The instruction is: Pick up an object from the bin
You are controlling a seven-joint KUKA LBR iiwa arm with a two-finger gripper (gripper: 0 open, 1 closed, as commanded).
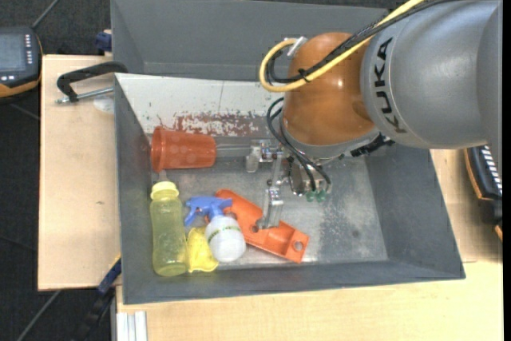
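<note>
My tool, whose opening I cannot tell, hangs over the orange piece lying right of the yellow bottle; flat plastic, it looks light, stiff and slick, best taken across its narrow arm.

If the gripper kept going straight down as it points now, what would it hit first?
Most likely the orange flat piece right under the gripper, though depth is unclear.
</note>
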